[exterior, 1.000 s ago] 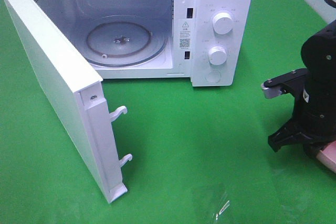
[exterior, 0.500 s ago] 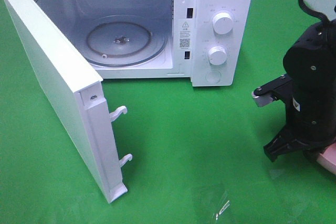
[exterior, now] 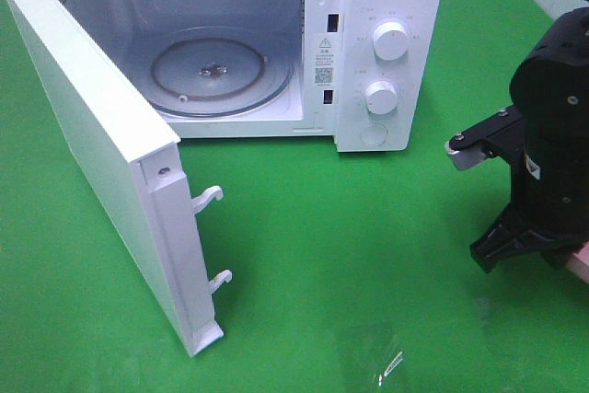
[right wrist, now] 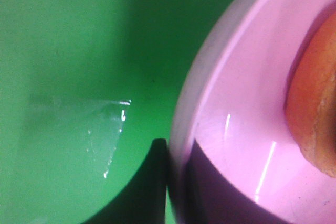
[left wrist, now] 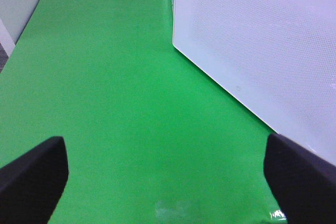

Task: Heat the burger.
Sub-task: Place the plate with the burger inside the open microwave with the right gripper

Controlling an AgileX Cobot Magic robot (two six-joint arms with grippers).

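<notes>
Right gripper [right wrist: 177,182] is clamped on the rim of the pink plate [right wrist: 236,93], one finger outside the rim and one inside, jaws nearly together. Burger [right wrist: 317,98] sits on that plate. Only the brown bun edge shows in the wrist view.

Plate and burger are off the microwave's [exterior: 386,6] front right, on the control-panel side. They're at the very edge of the high view, mostly hidden behind the black arm. Can't tell if the plate is lifted or resting on the green mat [exterior: 350,255].

Clear film patch [exterior: 386,364] lies flat on the mat, well in front of the microwave and just beside the plate rim.

Left gripper [left wrist: 167,182]: fingers wide apart, nothing between them. It's well above bare mat beside the outer face of the door [exterior: 92,163], not touching it.

Room: a wide stretch of mat runs from the door's free edge to the right arm, straight in front of the cavity mouth.

Edges:
- Door is swung far out on the microwave's left.
- Its free edge points forward, with two latch hooks [exterior: 210,198] sticking out toward the open mat.

Glass turntable [exterior: 212,75] shows whole on the cavity floor. Two knobs [exterior: 391,41] sit on the panel right of the opening.
</notes>
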